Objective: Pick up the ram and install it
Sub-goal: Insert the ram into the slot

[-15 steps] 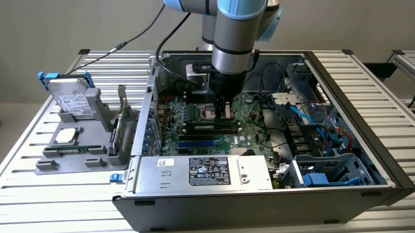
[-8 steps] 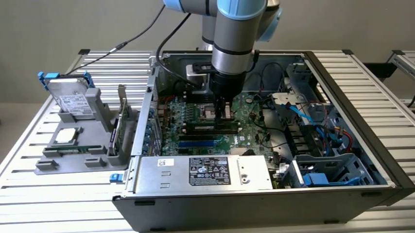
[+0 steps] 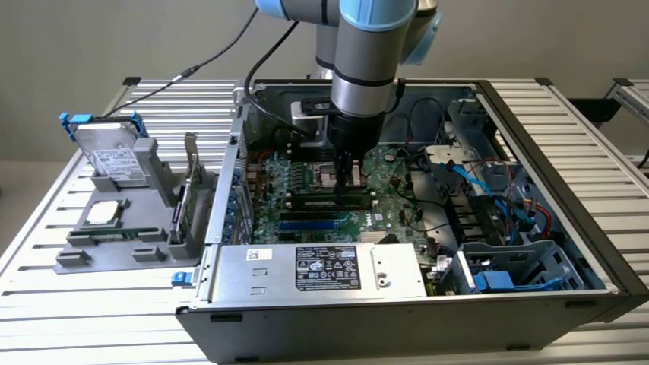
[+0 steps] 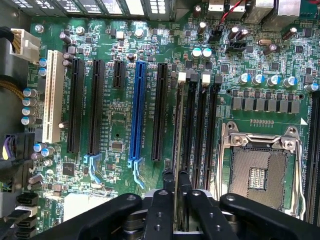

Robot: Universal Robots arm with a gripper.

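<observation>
Into the open black metal case (image 3: pixel 406 323) at the centre of the exterior view, the grey, blue-jointed arm (image 3: pixel 360 68) drops straight down from top centre. Its black gripper (image 3: pixel 353 179) straddles the ram (image 3: pixel 327 201), a thin stick with dark chips. The ram stands on edge in a slot of the glossy green board (image 4: pixel 120 125) at mid-frame, and I cannot tell whether the gripper clamps it.

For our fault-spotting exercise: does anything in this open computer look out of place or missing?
Yes. The processor socket stands empty, contacts bare, while a square silver processor lies outside the case on the grey holder.
</observation>
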